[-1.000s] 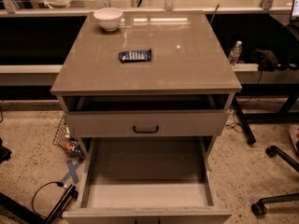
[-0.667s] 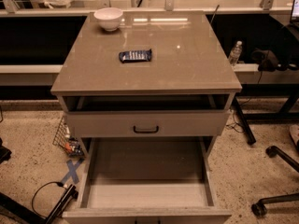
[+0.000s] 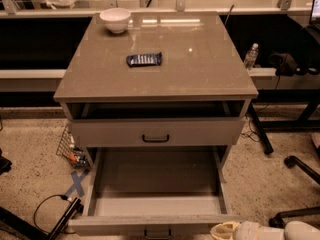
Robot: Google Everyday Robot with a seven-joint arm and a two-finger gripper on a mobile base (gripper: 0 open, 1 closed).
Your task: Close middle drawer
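The middle drawer (image 3: 157,206) sticks way out past the front edge of the desk (image 3: 200,69). The gripper (image 3: 227,230) sits low by the drawer's front, out from the desk's front right corner (I cannot tell how open it is, or if it holds anything). It should push the front near its right end, straight back.
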